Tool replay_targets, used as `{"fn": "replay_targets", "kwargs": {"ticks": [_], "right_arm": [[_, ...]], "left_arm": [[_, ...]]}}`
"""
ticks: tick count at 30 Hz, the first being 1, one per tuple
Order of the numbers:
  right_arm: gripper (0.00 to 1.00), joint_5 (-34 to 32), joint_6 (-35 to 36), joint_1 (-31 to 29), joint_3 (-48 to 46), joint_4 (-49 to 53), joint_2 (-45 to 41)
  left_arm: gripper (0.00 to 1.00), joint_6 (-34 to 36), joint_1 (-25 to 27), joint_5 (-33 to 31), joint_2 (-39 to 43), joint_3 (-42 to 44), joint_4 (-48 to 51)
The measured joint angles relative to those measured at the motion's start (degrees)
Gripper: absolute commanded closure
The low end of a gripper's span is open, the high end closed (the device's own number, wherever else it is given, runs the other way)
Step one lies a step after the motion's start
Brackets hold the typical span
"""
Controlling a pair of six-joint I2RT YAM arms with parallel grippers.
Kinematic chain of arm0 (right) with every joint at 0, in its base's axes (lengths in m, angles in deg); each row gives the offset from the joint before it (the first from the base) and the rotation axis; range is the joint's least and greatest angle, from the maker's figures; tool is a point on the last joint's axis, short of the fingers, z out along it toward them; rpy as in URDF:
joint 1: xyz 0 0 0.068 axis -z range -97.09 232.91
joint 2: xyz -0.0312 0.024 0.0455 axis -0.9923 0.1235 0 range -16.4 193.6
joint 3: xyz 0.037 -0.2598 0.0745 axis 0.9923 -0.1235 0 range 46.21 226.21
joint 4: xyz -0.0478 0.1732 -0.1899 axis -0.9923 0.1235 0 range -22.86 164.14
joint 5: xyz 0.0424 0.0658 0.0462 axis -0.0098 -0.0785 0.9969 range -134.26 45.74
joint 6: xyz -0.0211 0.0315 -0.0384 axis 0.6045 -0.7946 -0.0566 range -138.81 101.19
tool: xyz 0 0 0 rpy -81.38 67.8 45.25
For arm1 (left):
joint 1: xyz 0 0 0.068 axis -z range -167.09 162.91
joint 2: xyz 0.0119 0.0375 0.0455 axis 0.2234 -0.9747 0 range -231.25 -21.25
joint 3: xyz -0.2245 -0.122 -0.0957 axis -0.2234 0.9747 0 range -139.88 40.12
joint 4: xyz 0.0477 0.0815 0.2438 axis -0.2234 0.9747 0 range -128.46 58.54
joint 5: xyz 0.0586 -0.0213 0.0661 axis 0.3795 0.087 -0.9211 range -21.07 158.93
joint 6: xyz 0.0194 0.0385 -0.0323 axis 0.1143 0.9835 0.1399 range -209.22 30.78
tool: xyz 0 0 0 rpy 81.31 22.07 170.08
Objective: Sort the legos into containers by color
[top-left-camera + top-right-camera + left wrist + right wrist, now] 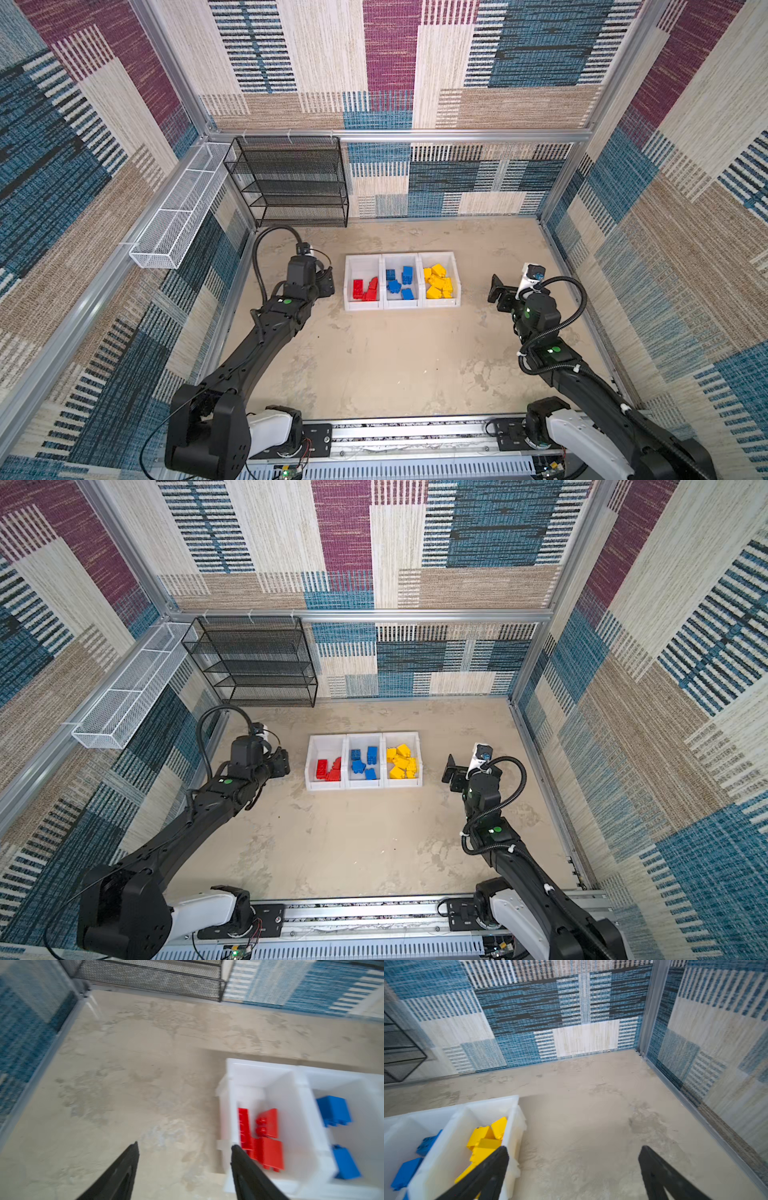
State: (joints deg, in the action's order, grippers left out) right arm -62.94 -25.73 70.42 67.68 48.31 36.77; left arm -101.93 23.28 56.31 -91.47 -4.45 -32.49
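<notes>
Three white containers stand side by side mid-table in both top views. The left one (pixel 361 306) holds red legos (pixel 365 289), the middle one blue legos (pixel 400 283), the right one yellow legos (pixel 438 282). My left gripper (pixel 326 282) hovers just left of the red container, open and empty. In the left wrist view its fingers (pixel 185 1144) frame bare table, with the red legos (pixel 266 1147) beside one fingertip. My right gripper (pixel 496 291) hangs to the right of the yellow container, open wide and empty (pixel 574 1147); the yellow legos (pixel 483 1142) show beside it.
A black mesh shelf (pixel 291 183) stands at the back left and a white wire basket (pixel 178 212) hangs on the left wall. Patterned walls enclose the beige table (pixel 395 365). The arms' mounting rail (pixel 415 432) runs along the front.
</notes>
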Motion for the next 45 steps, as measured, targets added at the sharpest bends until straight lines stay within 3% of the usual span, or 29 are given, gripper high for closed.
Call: {"fn": "replay_targets", "kwargs": {"ticks": [6, 10, 12, 17, 23, 45], "right_arm": [[0.0, 1.79, 5.75, 4.61, -5.31, -16.63, 12.0], [0.0, 4.81, 6.12, 8.74, -8.52, -28.57, 21.51], [0.0, 5.97, 6.1, 9.7, -8.92, -32.41, 24.35], [0.01, 9.84, 6.1, 12.41, -10.54, -47.34, 33.92], [0.0, 12.66, 6.1, 12.59, -10.54, -52.61, 34.99], [0.0, 13.57, 6.1, 12.61, -10.51, -54.36, 34.86]], "left_arm": [[0.14, 7.19, -3.87, -2.08, -2.95, 14.16, -16.26], [0.1, 10.08, -5.42, -1.84, -8.76, 16.72, -25.55], [0.02, 11.74, -5.99, -0.72, -10.43, 16.87, -30.4], [0.01, 12.81, -9.94, 4.61, -17.31, 19.82, -43.01], [0.01, 12.79, -11.65, 11.26, -18.27, 18.47, -46.36], [0.01, 12.79, -12.0, 12.98, -18.21, 18.64, -47.25]]}}
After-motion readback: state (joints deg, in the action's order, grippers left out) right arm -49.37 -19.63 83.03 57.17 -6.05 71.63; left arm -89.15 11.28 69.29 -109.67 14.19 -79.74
